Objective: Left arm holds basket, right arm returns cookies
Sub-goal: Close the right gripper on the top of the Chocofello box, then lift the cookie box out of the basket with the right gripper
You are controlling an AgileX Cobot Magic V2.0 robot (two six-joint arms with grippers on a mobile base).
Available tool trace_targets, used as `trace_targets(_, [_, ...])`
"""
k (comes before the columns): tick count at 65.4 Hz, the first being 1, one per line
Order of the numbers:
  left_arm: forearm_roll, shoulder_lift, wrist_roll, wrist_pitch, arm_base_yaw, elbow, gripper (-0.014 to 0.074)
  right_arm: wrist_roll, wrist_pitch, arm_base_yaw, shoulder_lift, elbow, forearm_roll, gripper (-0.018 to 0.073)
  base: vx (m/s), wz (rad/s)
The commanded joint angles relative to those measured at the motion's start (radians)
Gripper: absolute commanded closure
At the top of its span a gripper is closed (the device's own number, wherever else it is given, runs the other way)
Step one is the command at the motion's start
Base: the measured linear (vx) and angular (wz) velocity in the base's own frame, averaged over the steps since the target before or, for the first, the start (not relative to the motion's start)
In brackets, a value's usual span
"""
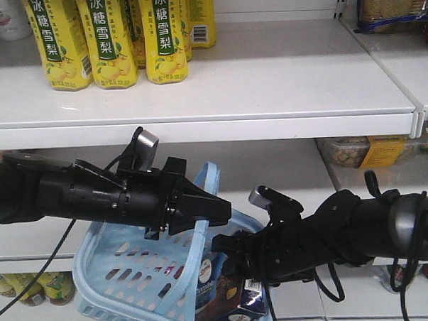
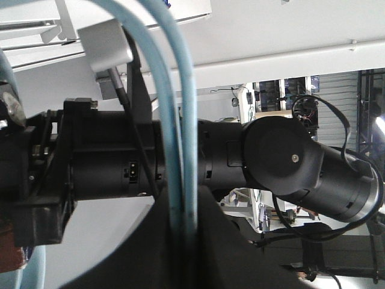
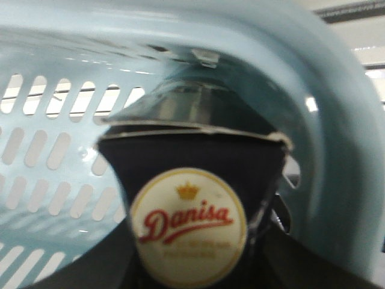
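Note:
The light blue basket [image 1: 116, 275] hangs in front of the shelves by its pale blue hoop handle [image 1: 205, 193]. My left gripper [image 1: 210, 210] is shut on that handle, which runs straight between the jaws in the left wrist view [image 2: 182, 198]. The cookies [image 1: 221, 292], a dark navy carton, stand tilted in the basket's near right corner. My right gripper [image 1: 230, 246] reaches in from the right and is shut on the carton's top. In the right wrist view the cookies [image 3: 192, 180] and their round white logo fill the space between the dark fingers [image 3: 102, 265], with the slotted basket wall [image 3: 48, 162] behind.
Yellow drink bottles [image 1: 109, 37] stand on the upper white shelf [image 1: 268, 94] above both arms. Packaged goods [image 1: 395, 7] sit at the top right, and a tub [image 1: 356, 151] is on the middle shelf. Jars [image 1: 28, 286] line the low shelf at left.

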Motion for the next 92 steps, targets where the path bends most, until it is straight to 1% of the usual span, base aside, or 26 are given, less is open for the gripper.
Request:
trace_targets(1, [-0.196, -0.051, 0.049, -0.003, 0.011, -0.039, 0.0599, -0.015, -0.008, -0.004, -0.080, -0.016, -0.020, 0.0397, 0.00, 0.00])
trace_targets(13, [-0.196, -0.051, 0.049, -0.003, 0.011, -0.039, 0.0599, 0.010, 0.029, -0.004, -0.164, -0.016, -0.099, 0.0395, 0.00, 0.00])
trace_targets(29, [-0.196, -0.051, 0.049, -0.003, 0.011, -0.039, 0.0599, 0.092, 0.033, -0.004, -0.282, 0.015, -0.165, 0.0391, 0.00, 0.00])
trace_targets(44, [-0.196, -0.051, 0.049, -0.003, 0.011, -0.039, 0.0599, 0.100, 0.021, -0.004, -0.416, 0.095, -0.181, 0.0391, 0.00, 0.00])
trace_targets(53, [-0.196, -0.051, 0.049, -0.003, 0.011, -0.039, 0.0599, 0.102, 0.036, -0.004, -0.537, 0.115, -0.247, 0.0389, 0.00, 0.00])
trace_targets(57, [-0.196, -0.051, 0.049, -0.003, 0.011, -0.039, 0.0599, 0.122, 0.053, -0.004, -0.592, 0.115, -0.293, 0.0387, 0.00, 0.00])
trace_targets(63, [-0.196, -0.051, 0.049, -0.003, 0.011, -0.039, 0.0599, 0.180, 0.069, -0.005, -0.677, 0.115, -0.374, 0.0387, 0.00, 0.00])
trace_targets(78, [-0.196, -0.051, 0.049, -0.003, 0.011, -0.039, 0.0599, 0.365, 0.093, -0.005, -0.898, 0.107, -0.649, 0.0387, 0.00, 0.00])
trace_targets(85, [-0.196, -0.051, 0.049, -0.003, 0.011, -0.039, 0.0599, 0.412, 0.101, -0.005, -0.973, 0.072, -0.770, 0.0387, 0.00, 0.00])
trace_targets(92, [-0.196, -0.051, 0.049, -0.003, 0.011, -0.039, 0.0599, 0.459, 0.111, -0.005, -1.018, -0.001, -0.883, 0.0387, 0.00, 0.00])
